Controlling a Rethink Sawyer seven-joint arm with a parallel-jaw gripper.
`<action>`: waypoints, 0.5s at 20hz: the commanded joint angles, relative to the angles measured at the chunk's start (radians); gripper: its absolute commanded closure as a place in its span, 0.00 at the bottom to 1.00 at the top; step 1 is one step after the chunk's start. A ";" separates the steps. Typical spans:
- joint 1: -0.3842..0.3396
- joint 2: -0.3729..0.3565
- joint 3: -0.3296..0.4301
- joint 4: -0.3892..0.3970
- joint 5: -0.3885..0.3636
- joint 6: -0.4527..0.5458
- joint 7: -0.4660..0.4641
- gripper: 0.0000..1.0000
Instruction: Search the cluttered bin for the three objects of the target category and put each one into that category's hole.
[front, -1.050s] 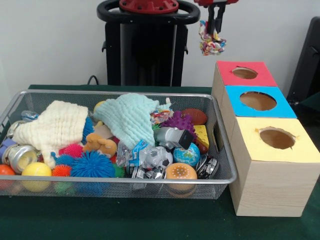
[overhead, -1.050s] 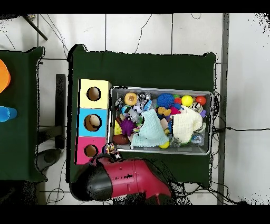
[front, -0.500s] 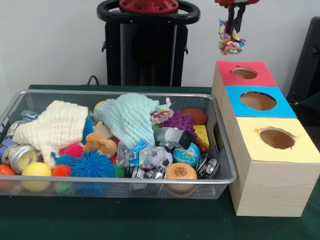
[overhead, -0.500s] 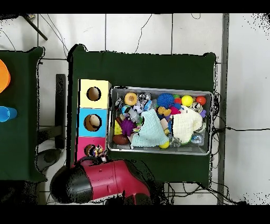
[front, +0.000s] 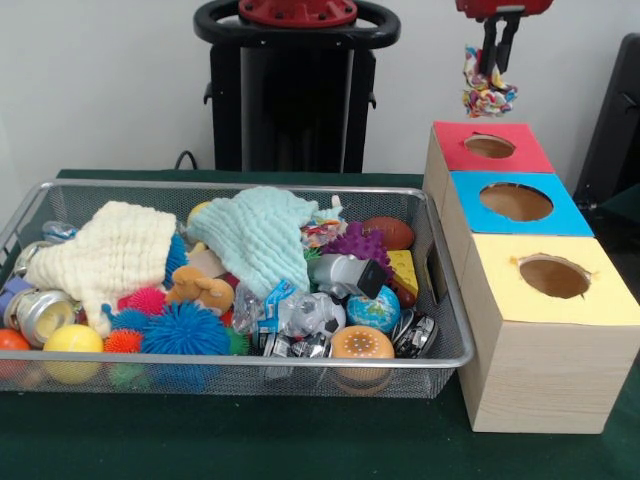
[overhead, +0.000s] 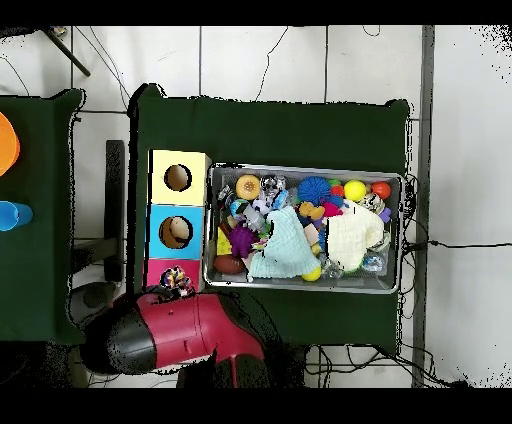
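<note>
We see the gripper (front: 497, 62) at the top edge of the front view, its two dark fingers (front: 489, 50) closed on a multicoloured rope toy (front: 487, 92) that hangs from them. The toy dangles in the air above the red box (front: 452, 150), over or just behind its round hole (front: 489, 146); it does not touch the box top. In the overhead view the toy (overhead: 175, 281) covers the red box's hole, with the red arm (overhead: 170, 335) reaching in from the bottom.

We note three boxes in a row: red, then blue box (front: 465, 192), then yellow box (front: 500, 290), each with one hole on top. They stand just beside the wire bin (front: 230, 372) on the green tablecloth (front: 300, 440).

The bin holds a cream cloth (front: 110, 250), a pale green cloth (front: 258, 235), a blue spiky ball (front: 185, 330), a yellow ball (front: 72, 342), a purple spiky toy (front: 358, 243) and a small globe ball (front: 374, 310), among other clutter.
</note>
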 joint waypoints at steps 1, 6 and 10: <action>0.022 0.088 -0.051 -0.134 0.042 0.099 0.255 1.00; 0.040 0.113 -0.071 -0.154 0.060 0.088 0.259 1.00; 0.042 0.120 -0.081 -0.158 0.075 0.084 0.249 1.00</action>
